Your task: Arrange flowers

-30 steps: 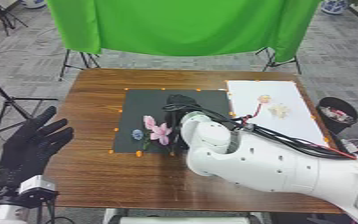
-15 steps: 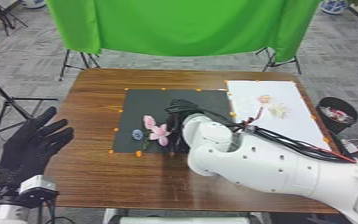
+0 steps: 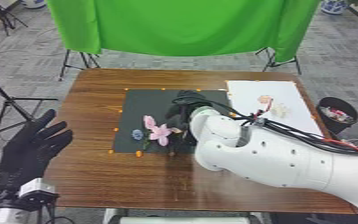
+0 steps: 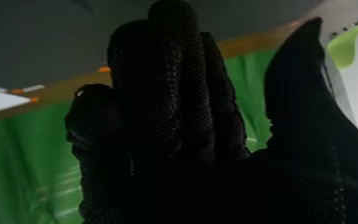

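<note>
Pink flowers (image 3: 160,134) on a black mat (image 3: 140,105), a filled bin (image 3: 338,100) beside the table (image 3: 95,170).
The round black bin stands just off the table's right side, near the white sheet (image 3: 291,95); pale and reddish pieces (image 3: 336,116) lie inside, too small to identify. Farther back on the floor is a blue-and-white pot (image 3: 334,6), its contents unclear. The pink flowers and a small blue-grey flower (image 3: 137,134) are side by side on the black mat's near part, while pale flowers (image 3: 279,110) appear on the white sheet. The right hand (image 3: 186,100) is over the mat, just beside the pink flowers; in the right wrist view its fingers are partly curled, the thumb spread wide from them. The left hand (image 3: 24,150) is at the table's left side, fingers extended and spread.
</note>
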`<control>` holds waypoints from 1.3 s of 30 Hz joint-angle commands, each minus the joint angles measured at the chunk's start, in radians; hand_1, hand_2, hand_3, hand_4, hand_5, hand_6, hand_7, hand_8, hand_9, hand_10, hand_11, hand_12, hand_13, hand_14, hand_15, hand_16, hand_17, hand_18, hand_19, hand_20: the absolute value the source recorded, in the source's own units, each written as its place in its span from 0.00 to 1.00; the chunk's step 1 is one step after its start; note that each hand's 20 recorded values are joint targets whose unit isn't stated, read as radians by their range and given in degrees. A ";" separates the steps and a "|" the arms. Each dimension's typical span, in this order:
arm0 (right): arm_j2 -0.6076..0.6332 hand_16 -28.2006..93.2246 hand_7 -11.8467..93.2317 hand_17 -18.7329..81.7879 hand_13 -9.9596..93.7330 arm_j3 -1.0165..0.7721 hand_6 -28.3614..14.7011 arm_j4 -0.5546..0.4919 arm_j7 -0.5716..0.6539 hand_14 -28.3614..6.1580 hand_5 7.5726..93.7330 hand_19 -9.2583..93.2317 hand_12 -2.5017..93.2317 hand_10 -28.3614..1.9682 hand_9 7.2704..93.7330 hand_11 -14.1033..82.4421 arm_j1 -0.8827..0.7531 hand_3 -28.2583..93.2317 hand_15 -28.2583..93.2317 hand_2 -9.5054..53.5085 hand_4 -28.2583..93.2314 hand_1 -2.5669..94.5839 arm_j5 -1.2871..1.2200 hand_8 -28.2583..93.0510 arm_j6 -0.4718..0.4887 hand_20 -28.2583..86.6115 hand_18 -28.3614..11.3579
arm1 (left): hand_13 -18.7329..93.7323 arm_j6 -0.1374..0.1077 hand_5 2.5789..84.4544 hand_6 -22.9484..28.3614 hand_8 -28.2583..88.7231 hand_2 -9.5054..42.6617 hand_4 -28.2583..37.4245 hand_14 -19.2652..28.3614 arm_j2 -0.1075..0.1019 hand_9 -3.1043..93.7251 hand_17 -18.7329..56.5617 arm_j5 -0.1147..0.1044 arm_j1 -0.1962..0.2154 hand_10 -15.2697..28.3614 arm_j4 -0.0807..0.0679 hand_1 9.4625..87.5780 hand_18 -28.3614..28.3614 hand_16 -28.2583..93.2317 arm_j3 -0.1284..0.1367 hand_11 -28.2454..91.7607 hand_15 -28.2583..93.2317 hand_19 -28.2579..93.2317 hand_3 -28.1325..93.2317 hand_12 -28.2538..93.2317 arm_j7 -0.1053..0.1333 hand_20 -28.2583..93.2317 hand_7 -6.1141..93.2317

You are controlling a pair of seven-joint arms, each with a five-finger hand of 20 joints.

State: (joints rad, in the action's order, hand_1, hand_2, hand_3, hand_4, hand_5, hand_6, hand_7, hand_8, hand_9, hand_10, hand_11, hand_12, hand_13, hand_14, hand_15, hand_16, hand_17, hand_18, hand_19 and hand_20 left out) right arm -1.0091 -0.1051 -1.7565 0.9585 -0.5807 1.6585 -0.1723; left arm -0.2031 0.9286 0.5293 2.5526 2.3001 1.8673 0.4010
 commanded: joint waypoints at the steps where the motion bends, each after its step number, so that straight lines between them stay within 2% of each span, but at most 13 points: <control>1: 0.207 0.36 0.27 0.74 0.89 -0.087 0.56 -0.116 -0.100 0.58 0.65 1.00 0.20 0.39 0.86 0.38 0.049 0.85 0.74 0.23 0.06 0.30 -0.010 0.15 -0.013 0.44 0.28 | 0.36 -0.041 0.43 0.65 0.19 0.30 0.14 1.00 -0.055 0.38 0.17 -0.040 0.057 0.82 0.012 0.25 1.00 0.14 0.004 0.45 0.69 0.67 0.74 0.33 0.065 0.26 0.13; 2: 0.239 0.36 0.27 0.73 0.88 -0.099 0.56 -0.122 -0.104 0.57 0.64 1.00 0.20 0.38 0.84 0.38 0.053 0.85 0.74 0.23 0.06 0.30 -0.027 0.15 -0.013 0.44 0.28 | 0.36 -0.049 0.43 0.65 0.19 0.30 0.14 1.00 -0.065 0.38 0.17 -0.049 0.061 0.82 0.014 0.25 1.00 0.14 0.002 0.45 0.69 0.67 0.74 0.33 0.074 0.26 0.13; 5: 0.331 0.36 0.26 0.70 0.84 -0.137 0.55 -0.116 -0.125 0.53 0.61 1.00 0.19 0.35 0.78 0.37 0.066 0.85 0.75 0.24 0.06 0.30 -0.071 0.15 0.028 0.44 0.28 | 0.36 -0.040 0.43 0.65 0.19 0.30 0.13 1.00 -0.061 0.38 0.17 -0.041 0.050 0.82 0.011 0.26 1.00 0.14 -0.003 0.45 0.69 0.68 0.74 0.33 0.061 0.26 0.13; 6: 0.357 0.36 0.26 0.69 0.82 -0.140 0.55 -0.107 -0.123 0.52 0.60 1.00 0.19 0.34 0.75 0.36 0.072 0.86 0.76 0.24 0.06 0.30 -0.073 0.15 0.029 0.44 0.28 | 0.36 -0.044 0.43 0.65 0.19 0.30 0.14 1.00 -0.073 0.38 0.17 -0.048 0.055 0.82 0.011 0.25 1.00 0.14 -0.006 0.45 0.69 0.68 0.74 0.33 0.076 0.26 0.13; 13: 0.510 0.34 0.26 0.67 0.75 -0.136 0.53 -0.032 -0.086 0.47 0.55 1.00 0.18 0.28 0.60 0.31 0.103 0.86 0.78 0.23 0.06 0.30 -0.121 0.15 0.047 0.45 0.32 | 0.36 -0.044 0.43 0.65 0.19 0.31 0.13 1.00 -0.078 0.38 0.17 -0.045 0.032 0.82 0.008 0.26 1.00 0.14 -0.023 0.45 0.69 0.68 0.74 0.33 0.062 0.26 0.13; 15: 0.527 0.33 0.27 0.66 0.74 -0.123 0.54 -0.007 -0.068 0.47 0.54 1.00 0.18 0.26 0.57 0.30 0.114 0.87 0.79 0.23 0.06 0.30 -0.132 0.15 0.056 0.45 0.33 | 0.36 -0.057 0.43 0.65 0.19 0.31 0.13 1.00 -0.096 0.38 0.17 -0.061 0.049 0.82 0.010 0.26 1.00 0.14 -0.022 0.45 0.69 0.68 0.74 0.33 0.090 0.26 0.13; 18: 0.541 0.33 0.27 0.65 0.73 -0.126 0.54 0.028 -0.050 0.46 0.52 1.00 0.18 0.27 0.55 0.30 0.103 0.87 0.79 0.22 0.06 0.31 -0.141 0.15 0.069 0.45 0.33 | 0.36 -0.050 0.43 0.65 0.19 0.31 0.14 1.00 -0.083 0.38 0.17 -0.051 0.042 0.82 0.009 0.26 1.00 0.14 -0.018 0.45 0.69 0.68 0.74 0.33 0.078 0.26 0.13; 20: 0.542 0.32 0.27 0.65 0.72 -0.136 0.54 0.058 -0.048 0.46 0.51 1.00 0.18 0.27 0.54 0.30 0.079 0.87 0.80 0.22 0.06 0.31 -0.133 0.15 0.086 0.45 0.33 | 0.36 -0.053 0.43 0.65 0.19 0.31 0.14 1.00 -0.098 0.38 0.17 -0.059 0.043 0.82 0.007 0.26 1.00 0.14 -0.022 0.45 0.69 0.68 0.74 0.33 0.095 0.26 0.13; 21: 0.551 0.32 0.27 0.65 0.72 -0.116 0.54 0.063 -0.037 0.46 0.51 1.00 0.18 0.27 0.54 0.29 0.082 0.87 0.80 0.22 0.05 0.31 -0.144 0.15 0.084 0.45 0.33 | 0.36 -0.041 0.43 0.65 0.19 0.31 0.14 1.00 -0.079 0.38 0.17 -0.048 0.028 0.82 0.006 0.26 1.00 0.14 -0.023 0.45 0.69 0.68 0.74 0.33 0.066 0.26 0.13; 22: 0.543 0.32 0.27 0.65 0.72 -0.163 0.54 0.074 -0.027 0.46 0.50 1.00 0.18 0.27 0.53 0.29 0.043 0.88 0.80 0.21 0.05 0.31 -0.141 0.15 0.109 0.45 0.33 | 0.36 -0.050 0.43 0.65 0.19 0.31 0.14 1.00 -0.095 0.38 0.17 -0.057 0.029 0.82 0.005 0.26 1.00 0.14 -0.033 0.45 0.69 0.68 0.74 0.33 0.086 0.26 0.13; 27: 0.531 0.32 0.27 0.64 0.71 -0.216 0.54 0.099 -0.023 0.45 0.48 1.00 0.18 0.26 0.51 0.28 -0.025 0.88 0.80 0.20 0.05 0.31 -0.150 0.15 0.144 0.45 0.33 | 0.36 -0.038 0.43 0.65 0.19 0.30 0.14 1.00 -0.074 0.38 0.17 -0.044 0.021 0.82 0.002 0.25 1.00 0.14 -0.033 0.45 0.69 0.68 0.74 0.33 0.062 0.26 0.13; 31: 0.509 0.32 0.27 0.64 0.70 -0.243 0.55 0.112 -0.029 0.45 0.46 1.00 0.18 0.26 0.50 0.28 -0.057 0.88 0.81 0.18 0.05 0.30 -0.162 0.15 0.160 0.45 0.32 | 0.36 -0.039 0.43 0.65 0.19 0.30 0.14 1.00 -0.079 0.38 0.17 -0.049 0.023 0.82 0.001 0.25 1.00 0.14 -0.032 0.45 0.69 0.68 0.74 0.33 0.070 0.26 0.13; 39: 0.479 0.31 0.26 0.64 0.70 -0.258 0.55 0.126 -0.022 0.45 0.45 1.00 0.18 0.26 0.49 0.28 -0.098 0.88 0.81 0.16 0.04 0.31 -0.148 0.15 0.178 0.45 0.32 | 0.36 -0.019 0.43 0.65 0.19 0.31 0.14 1.00 -0.048 0.38 0.17 -0.026 -0.001 0.82 0.000 0.25 1.00 0.14 -0.032 0.45 0.69 0.68 0.74 0.33 0.031 0.26 0.13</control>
State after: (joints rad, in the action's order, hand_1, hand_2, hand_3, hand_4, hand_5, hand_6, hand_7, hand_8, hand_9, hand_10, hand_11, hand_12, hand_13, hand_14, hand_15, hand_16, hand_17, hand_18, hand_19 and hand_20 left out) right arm -0.4985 -0.3554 -1.6358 0.9305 -0.6445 1.4939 -0.0122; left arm -0.2435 0.8465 0.4837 2.5626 2.3016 1.8348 0.4690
